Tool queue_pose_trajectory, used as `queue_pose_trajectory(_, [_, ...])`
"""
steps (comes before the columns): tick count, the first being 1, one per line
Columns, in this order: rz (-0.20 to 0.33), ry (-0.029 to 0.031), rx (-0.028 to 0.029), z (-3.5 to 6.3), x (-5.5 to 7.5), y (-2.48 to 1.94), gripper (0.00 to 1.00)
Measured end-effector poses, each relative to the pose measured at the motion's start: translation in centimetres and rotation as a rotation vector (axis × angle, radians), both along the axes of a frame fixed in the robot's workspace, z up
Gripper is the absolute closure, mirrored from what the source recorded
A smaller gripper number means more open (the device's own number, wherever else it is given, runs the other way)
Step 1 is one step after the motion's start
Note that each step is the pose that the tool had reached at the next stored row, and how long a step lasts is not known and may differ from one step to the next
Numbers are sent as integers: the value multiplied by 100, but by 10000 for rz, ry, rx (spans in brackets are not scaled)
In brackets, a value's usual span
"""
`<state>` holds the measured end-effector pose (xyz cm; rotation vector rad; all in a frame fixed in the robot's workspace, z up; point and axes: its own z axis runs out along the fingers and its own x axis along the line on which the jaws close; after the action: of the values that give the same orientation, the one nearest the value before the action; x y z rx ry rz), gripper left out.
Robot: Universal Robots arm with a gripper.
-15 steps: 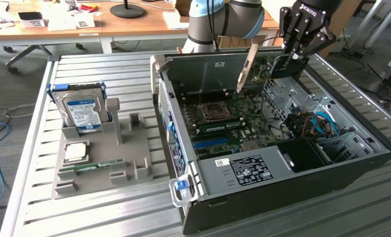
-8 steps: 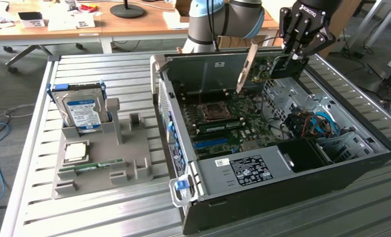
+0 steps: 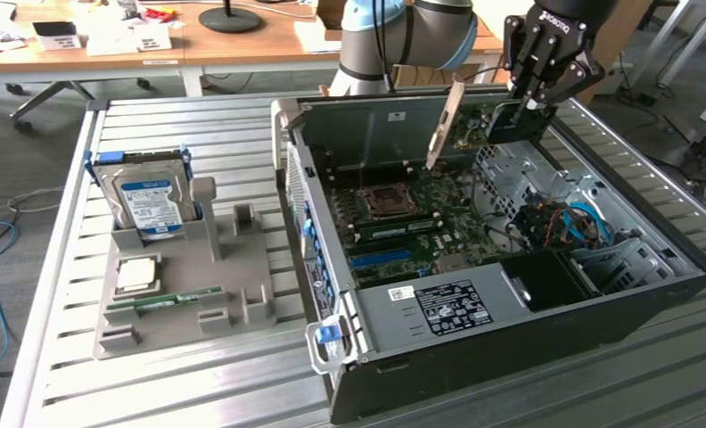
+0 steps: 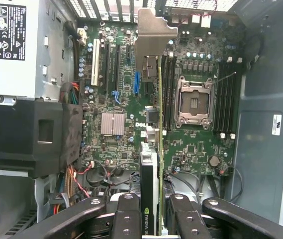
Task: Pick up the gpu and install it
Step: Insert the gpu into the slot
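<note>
The open black computer case [image 3: 544,357] fills the exterior view's right, its green motherboard [image 3: 413,227] and empty processor socket [image 3: 391,201] bare. Above it, upper right, the gripper [image 3: 527,107] pinches the gpu [image 3: 487,125], a thin dark card hanging on edge with a silver bracket [image 3: 446,125]. At left, a grey moulded tray [image 3: 246,267] holds a blue-labelled hard drive [image 3: 149,201], a chip [image 3: 135,275] and a memory stick [image 3: 163,305], on a ribbed metal table [image 3: 186,120].
</note>
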<state>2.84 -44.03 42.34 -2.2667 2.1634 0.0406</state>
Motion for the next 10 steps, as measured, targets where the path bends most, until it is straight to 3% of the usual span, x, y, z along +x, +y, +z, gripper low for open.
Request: queue_pose_trajectory(10, [0, -1, 1, -42, 0, 0, 73])
